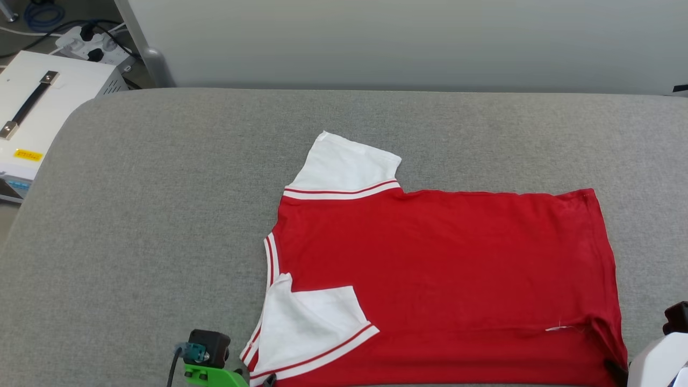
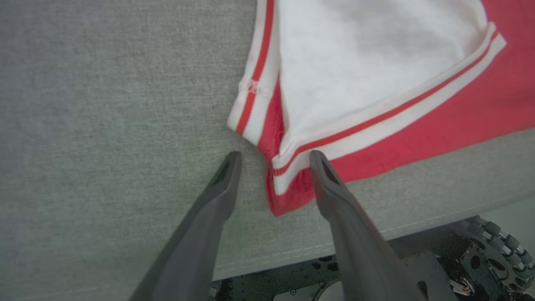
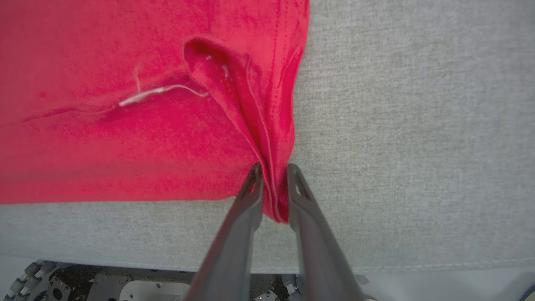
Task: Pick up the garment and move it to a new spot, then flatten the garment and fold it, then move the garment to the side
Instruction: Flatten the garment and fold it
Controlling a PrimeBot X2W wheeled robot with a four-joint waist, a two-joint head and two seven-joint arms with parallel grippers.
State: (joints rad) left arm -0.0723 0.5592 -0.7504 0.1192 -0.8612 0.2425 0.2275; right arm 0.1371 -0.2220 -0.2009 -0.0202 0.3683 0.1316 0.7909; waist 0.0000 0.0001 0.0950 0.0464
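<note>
Garment (image 1: pixel 430 279) lies flat at the tabletop's (image 1: pixel 161 215) near edge; right pincer (image 3: pixel 274 166) is releasing its hem corner, left pincer (image 2: pixel 274 154) open astride its shoulder.

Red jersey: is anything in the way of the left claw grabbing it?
Nothing visible. The left claw stands open around a corner of the red jersey on the grey cushion; the right claw is releasing its hem.

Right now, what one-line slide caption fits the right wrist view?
Right gripper, jaws opening around the bunched hem corner of the red garment lying on grey cushion fabric.
</note>
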